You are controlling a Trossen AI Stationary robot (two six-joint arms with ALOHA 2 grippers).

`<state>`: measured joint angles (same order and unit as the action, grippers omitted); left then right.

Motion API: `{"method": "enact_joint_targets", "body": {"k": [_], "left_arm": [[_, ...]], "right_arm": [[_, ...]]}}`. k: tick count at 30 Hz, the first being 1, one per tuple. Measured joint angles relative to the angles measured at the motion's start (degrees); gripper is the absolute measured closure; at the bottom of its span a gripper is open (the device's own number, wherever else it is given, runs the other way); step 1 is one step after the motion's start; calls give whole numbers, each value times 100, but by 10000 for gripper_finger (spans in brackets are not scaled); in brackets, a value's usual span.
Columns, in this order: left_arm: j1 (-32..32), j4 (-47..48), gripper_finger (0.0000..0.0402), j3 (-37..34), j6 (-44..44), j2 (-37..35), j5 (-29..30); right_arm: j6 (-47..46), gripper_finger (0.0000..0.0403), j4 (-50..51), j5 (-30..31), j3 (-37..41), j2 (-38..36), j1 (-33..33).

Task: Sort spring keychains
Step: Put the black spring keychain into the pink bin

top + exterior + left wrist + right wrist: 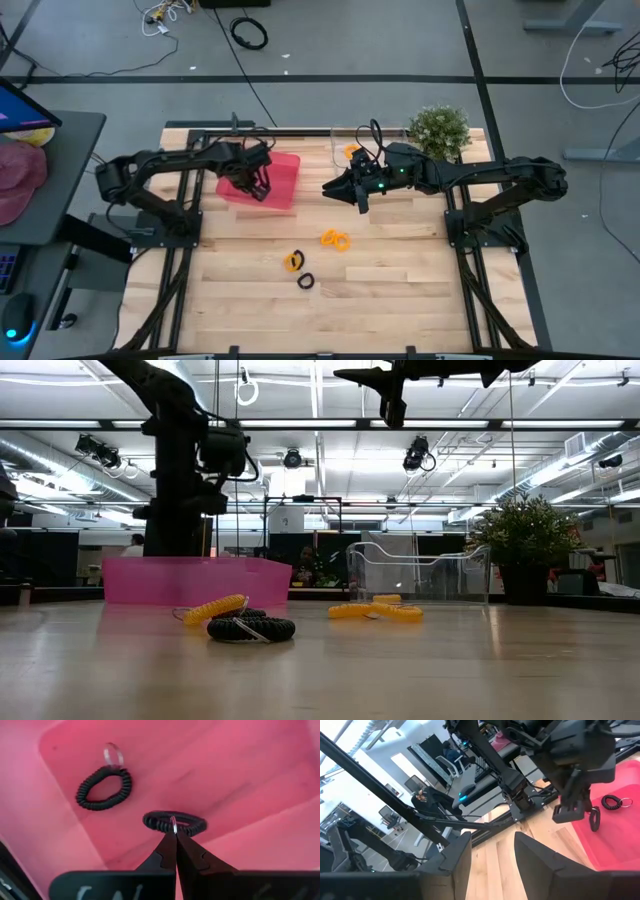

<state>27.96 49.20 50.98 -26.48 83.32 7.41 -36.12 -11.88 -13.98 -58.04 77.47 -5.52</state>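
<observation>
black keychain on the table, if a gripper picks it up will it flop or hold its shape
The black keychain is a soft-looking coiled loop lying flat on the table, but it would probably hold its loop shape. It looks tiny beside the arms, so likely very light. Lying flat, it seems unlikely to roll; a push would probably just slide it.

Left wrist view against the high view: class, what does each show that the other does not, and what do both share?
Only the left wrist view: the left gripper shut on a black keychain's ring, with a second black keychain lying in the bin. Only the high view: loose keychains on the table, the plant, and the right gripper, open. Both: the pink bin.
</observation>
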Motion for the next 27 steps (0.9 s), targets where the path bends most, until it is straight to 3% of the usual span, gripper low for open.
{"method": "enact_joint_targets", "body": {"k": [10, 27], "left_arm": [[557, 22, 401, 0, 378, 146, -16], [820, -360, 401, 0, 465, 146, 79]], "right_arm": [[0, 250, 0, 0, 0, 0, 0], [1, 250, 0, 2, 0, 0, 0]]}}
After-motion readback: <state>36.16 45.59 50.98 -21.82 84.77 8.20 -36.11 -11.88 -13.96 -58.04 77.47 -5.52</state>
